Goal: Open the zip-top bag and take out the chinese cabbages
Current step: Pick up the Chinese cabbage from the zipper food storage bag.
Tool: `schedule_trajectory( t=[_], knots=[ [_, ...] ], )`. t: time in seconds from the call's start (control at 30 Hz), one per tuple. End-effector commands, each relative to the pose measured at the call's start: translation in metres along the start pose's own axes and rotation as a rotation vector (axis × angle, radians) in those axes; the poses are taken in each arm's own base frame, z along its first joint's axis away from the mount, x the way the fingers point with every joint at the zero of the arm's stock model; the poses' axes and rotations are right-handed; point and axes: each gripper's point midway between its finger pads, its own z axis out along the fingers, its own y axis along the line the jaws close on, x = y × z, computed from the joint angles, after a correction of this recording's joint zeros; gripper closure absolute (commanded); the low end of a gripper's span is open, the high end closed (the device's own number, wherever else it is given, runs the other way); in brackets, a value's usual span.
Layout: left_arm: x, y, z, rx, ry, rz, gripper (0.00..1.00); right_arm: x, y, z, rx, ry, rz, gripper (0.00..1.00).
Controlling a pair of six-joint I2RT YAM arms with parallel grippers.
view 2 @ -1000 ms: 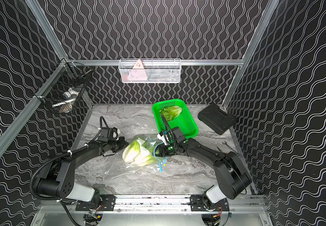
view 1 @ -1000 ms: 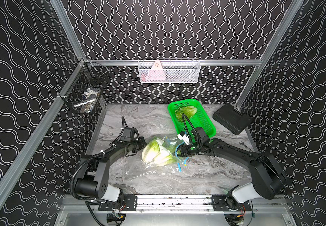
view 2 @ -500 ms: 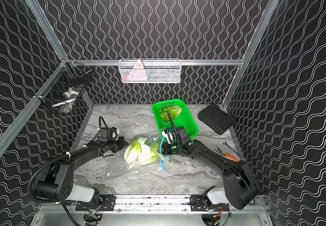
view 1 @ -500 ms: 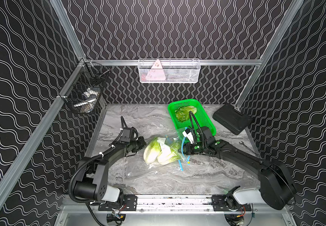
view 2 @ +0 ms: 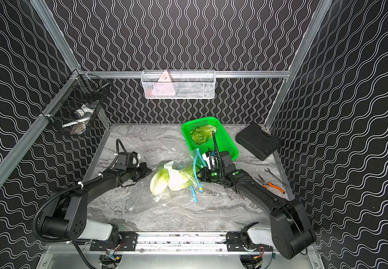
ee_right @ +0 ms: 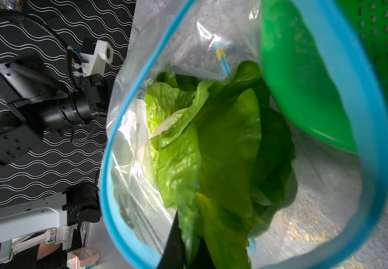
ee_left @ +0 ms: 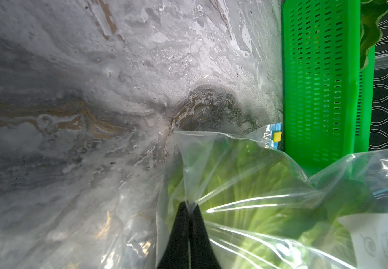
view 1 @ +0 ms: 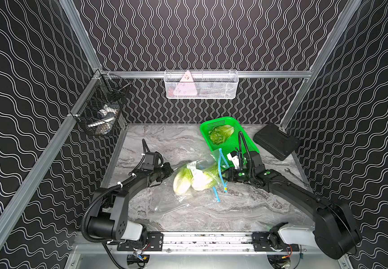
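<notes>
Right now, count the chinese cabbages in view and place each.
3. One cabbage in the green basket; two cabbages side by side inside the zip-top bag; others may hide behind them.

No words or numbers can be read. A white label (ee_left: 372, 240) at the zip-top bag (ee_left: 246, 149), beside the chinese cabbages (ee_left: 253, 216), bears a spiral mark and faint print, too blurred to read.

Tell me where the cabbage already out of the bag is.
In a top view, that cabbage lies inside the green mesh basket at the table's far edge, right of centre, beside the black case.
</notes>
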Motion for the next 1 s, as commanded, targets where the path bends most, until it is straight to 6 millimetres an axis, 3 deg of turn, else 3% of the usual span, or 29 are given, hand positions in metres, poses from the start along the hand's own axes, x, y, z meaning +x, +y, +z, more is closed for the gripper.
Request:
schedule_trajectory(
  t=[0.0, 0.17, 0.53, 0.8, 0.97],
  knots=[
    [-0.006, 0.002, 0.0, -0.011, -0.031, 0.0, 1.0, -0.015, 0.014, 0.001, -0.057, -0.038, -0.013, 1.0],
    [-0.01, 0.007, -0.007, -0.034, -0.063, -0.011, 1.0, -0.029, 0.022, -0.021, -0.02, -0.141, -0.065, 1.0],
    [-0.024, 0.015, -0.023, -0.073, -0.157, -0.015, 1.0, -0.058, 0.032, -0.11, 0.219, -0.455, -0.199, 1.0],
    [-0.024, 0.015, -0.023, -0.071, -0.159, -0.016, 1.0, -0.094, 0.065, -0.146, 0.201, -0.645, -0.267, 1.0],
    [-0.024, 0.015, -0.023, -0.069, -0.156, -0.012, 1.0, -0.113, 0.097, -0.161, 0.124, -0.726, -0.349, 1.0]
  ],
)
